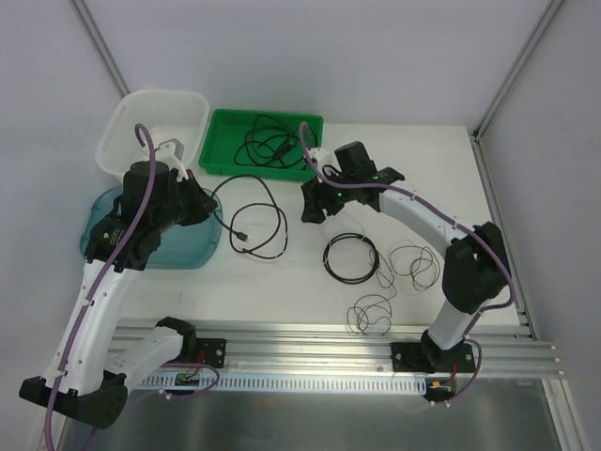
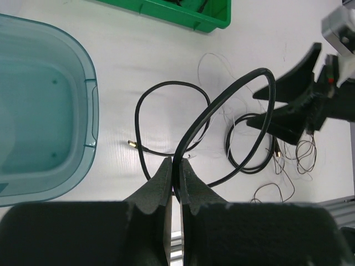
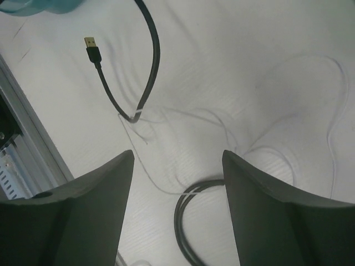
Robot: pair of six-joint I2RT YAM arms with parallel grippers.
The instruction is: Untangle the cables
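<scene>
My left gripper (image 1: 205, 203) (image 2: 176, 164) is shut on a long black cable (image 1: 268, 218) (image 2: 230, 94). The cable rises from the jaws in an arc and loops on the table, ending in a gold-tipped plug (image 2: 132, 143) (image 3: 91, 49). My right gripper (image 1: 314, 204) (image 3: 177, 158) is open and empty, hovering over the table just above a small black coil (image 1: 350, 256) (image 3: 186, 219) (image 2: 249, 145). A thin white cord (image 3: 331, 116) curves past the coil. A hair-thin dark wire (image 1: 413, 265) (image 2: 299, 160) lies in loose loops at the right.
A green tray (image 1: 221, 155) (image 2: 213, 21) at the back holds another black cable (image 1: 265, 143). A white basket (image 1: 122, 117) stands at the back left, and a blue tub (image 1: 192, 254) (image 2: 91, 105) sits under the left arm. An aluminium rail (image 1: 329, 343) runs along the near edge.
</scene>
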